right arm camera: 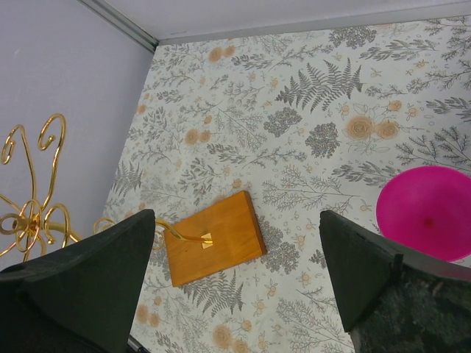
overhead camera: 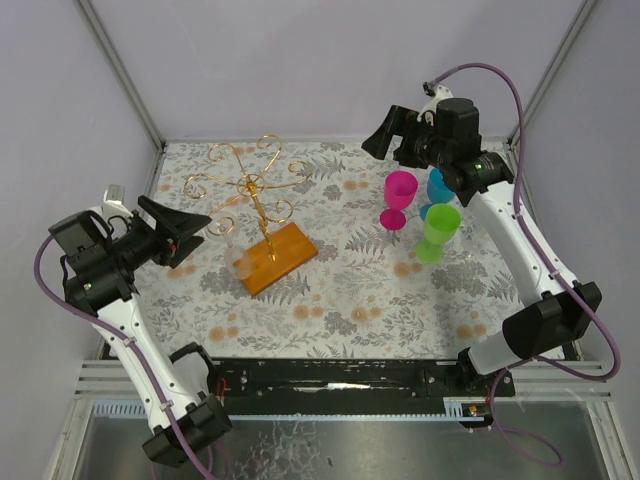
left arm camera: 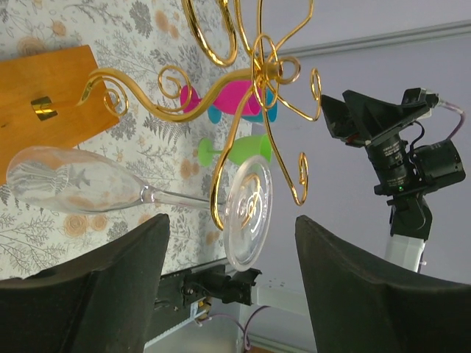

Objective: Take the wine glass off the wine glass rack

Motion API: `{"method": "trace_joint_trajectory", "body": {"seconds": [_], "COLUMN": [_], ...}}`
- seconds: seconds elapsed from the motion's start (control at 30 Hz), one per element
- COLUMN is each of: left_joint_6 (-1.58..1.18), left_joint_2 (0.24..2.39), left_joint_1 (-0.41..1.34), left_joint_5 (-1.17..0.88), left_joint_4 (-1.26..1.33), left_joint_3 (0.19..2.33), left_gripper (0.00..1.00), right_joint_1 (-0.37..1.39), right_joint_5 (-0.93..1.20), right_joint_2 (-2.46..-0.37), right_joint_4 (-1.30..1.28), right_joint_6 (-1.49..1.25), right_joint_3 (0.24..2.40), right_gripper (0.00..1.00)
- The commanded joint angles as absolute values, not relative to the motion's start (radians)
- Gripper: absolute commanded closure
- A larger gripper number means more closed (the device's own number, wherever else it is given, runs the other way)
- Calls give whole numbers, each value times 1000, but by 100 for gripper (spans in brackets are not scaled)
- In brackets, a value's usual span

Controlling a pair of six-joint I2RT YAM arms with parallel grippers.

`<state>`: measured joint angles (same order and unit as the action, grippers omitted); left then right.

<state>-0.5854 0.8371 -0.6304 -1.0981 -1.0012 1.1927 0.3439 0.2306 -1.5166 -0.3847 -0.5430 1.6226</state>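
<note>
The wine glass rack (overhead camera: 262, 186) is a gold wire tree on an orange-brown wooden base (overhead camera: 281, 257). A clear wine glass (overhead camera: 237, 256) hangs upside down from a lower arm on its left side. In the left wrist view its bowl (left arm camera: 70, 181) lies left and its foot (left arm camera: 248, 213) sits in a gold loop (left arm camera: 218, 193). My left gripper (overhead camera: 195, 235) is open and empty, just left of the glass. The foot is in line with the gap between its fingers (left arm camera: 81, 294), a little beyond the tips. My right gripper (overhead camera: 386, 140) is open and empty, high at the back right.
A pink cup (overhead camera: 399, 198), a blue cup (overhead camera: 438, 187) and a green cup (overhead camera: 437, 232) stand together right of the rack, below my right gripper. The right wrist view shows the wooden base (right arm camera: 213, 237) and the pink cup (right arm camera: 430, 212). Walls close the left, back and right.
</note>
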Motion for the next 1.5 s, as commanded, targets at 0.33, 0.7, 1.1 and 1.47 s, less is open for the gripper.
{"method": "trace_joint_trajectory", "body": {"seconds": [0.33,0.7,1.1,1.47], "left_joint_6": [-551,-551,-549,-590], "left_joint_2": [835,847,856,866], "left_joint_1": [-637,-637,-638,-638], "left_joint_5": [-1212,-1228,-1236,-1282], "left_joint_4": [-1090,-1092,-1091,-1068], "left_joint_3": [1160,1149,1145,1164], "left_gripper": [46,64,93,100], "right_joint_1": [342,342,341,342], "right_joint_5": [255,257,255,239], "right_joint_2": [-1466,-1466,-1467,-1442], "right_joint_4": [-338,-327,-325,-328], "right_joint_6": [-552,-559,-562,-555], "right_joint_3": [1617,1610,1612,1589], "right_gripper": [1,1,1,1]}}
